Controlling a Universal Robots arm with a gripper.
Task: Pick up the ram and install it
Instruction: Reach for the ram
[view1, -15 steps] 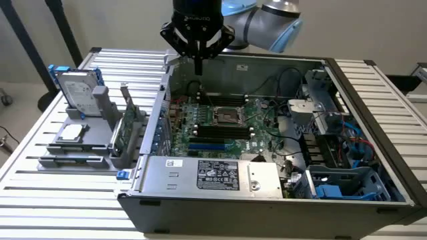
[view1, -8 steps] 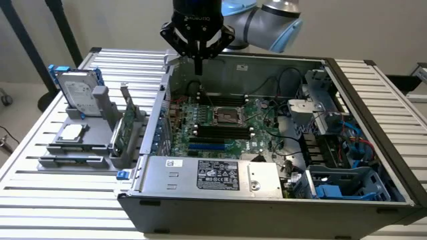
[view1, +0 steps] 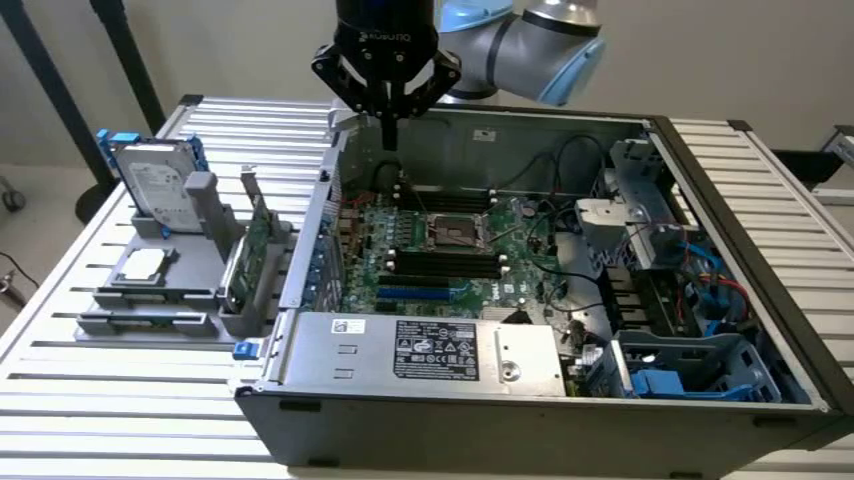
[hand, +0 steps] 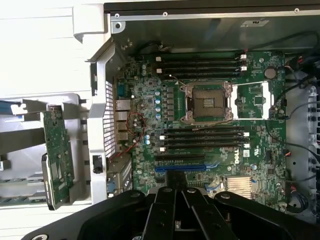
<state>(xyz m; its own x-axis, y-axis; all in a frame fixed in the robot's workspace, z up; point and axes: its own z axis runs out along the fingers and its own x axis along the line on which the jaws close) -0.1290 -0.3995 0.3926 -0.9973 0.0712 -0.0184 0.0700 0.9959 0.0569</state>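
Our pincer (view1: 390, 138) hangs shut and empty above the open computer case (view1: 534, 435), well apart from the ram (view1: 144, 320), which lies at the front of the grey holder (view1: 200, 200). Arriving shut, we would knock it rather than grip it.

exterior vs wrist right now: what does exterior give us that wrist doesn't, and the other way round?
Exterior view: the robot arm, the power supply, the hard drive and the processor chip on the grey holder, and the blue drive bays.
Wrist view: the board seen straight from above.
Both: the shut gripper, the processor socket, the memory slots with white latches next to the case wall, the blue slot, and the green card outside the case.
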